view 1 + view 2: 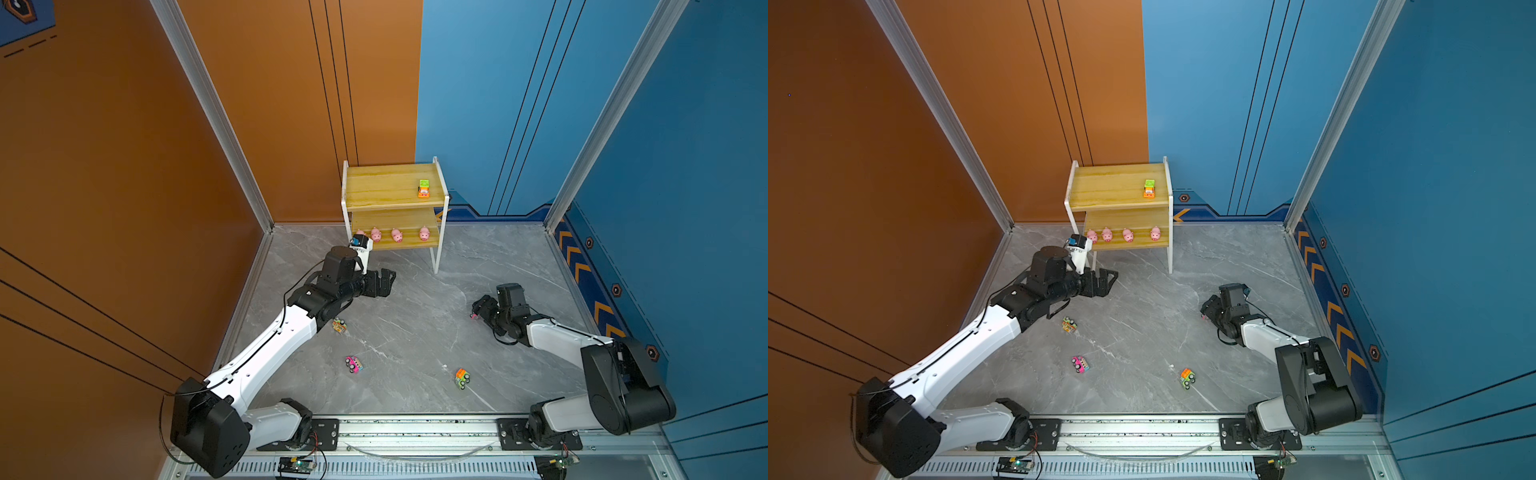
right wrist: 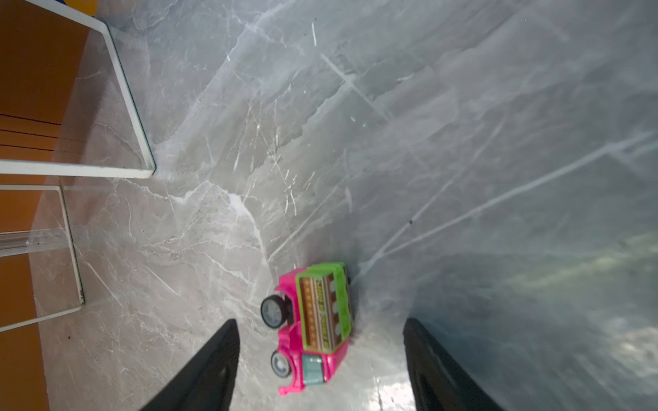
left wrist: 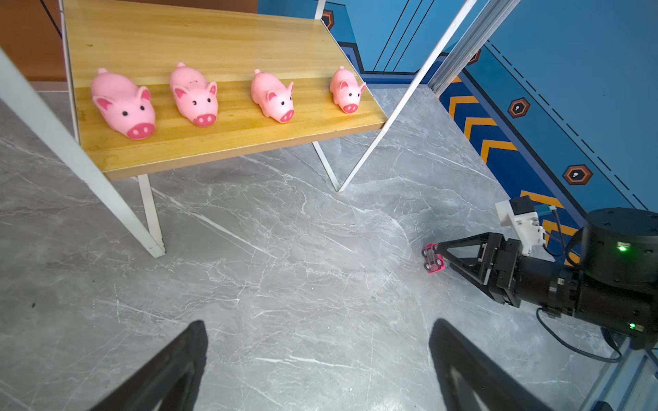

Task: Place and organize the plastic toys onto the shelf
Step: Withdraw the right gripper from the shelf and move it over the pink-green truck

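One pink truck [image 2: 313,327], likely light and rolly, sits between the parted jaws of your right gripper [image 2: 320,322]; pinch its body.

The left arm [image 1: 274,345] and right arm [image 1: 557,332] have white shells, black joint housings and black cables. The left claw [image 1: 390,283] and right claw [image 3: 439,255] are black, with triangular open-frame fingers [image 3: 463,240]. Green lights [image 3: 622,248] glow on the right wrist.
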`<move>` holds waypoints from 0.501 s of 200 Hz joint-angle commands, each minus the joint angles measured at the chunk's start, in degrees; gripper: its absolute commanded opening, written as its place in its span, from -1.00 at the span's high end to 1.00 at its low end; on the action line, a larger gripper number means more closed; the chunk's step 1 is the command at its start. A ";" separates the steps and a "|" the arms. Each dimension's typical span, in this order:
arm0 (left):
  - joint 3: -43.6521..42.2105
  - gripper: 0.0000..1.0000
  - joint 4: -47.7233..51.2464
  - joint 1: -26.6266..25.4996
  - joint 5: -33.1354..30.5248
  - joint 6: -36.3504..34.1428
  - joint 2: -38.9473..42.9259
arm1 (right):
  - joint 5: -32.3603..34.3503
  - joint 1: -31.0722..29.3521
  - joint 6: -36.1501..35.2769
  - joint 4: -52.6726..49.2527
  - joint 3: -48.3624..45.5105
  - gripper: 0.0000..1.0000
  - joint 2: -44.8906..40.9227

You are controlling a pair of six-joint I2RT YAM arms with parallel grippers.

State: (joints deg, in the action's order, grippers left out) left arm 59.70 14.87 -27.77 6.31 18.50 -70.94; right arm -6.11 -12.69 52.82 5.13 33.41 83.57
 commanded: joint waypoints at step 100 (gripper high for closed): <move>1.79 -0.96 0.68 1.23 1.40 0.39 0.21 | -0.31 -6.11 -1.83 1.98 6.08 -0.13 3.13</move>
State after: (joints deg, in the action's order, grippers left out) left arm 59.81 14.87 -27.14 6.74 18.52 -70.96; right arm -6.90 -16.73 51.94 8.56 37.28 88.36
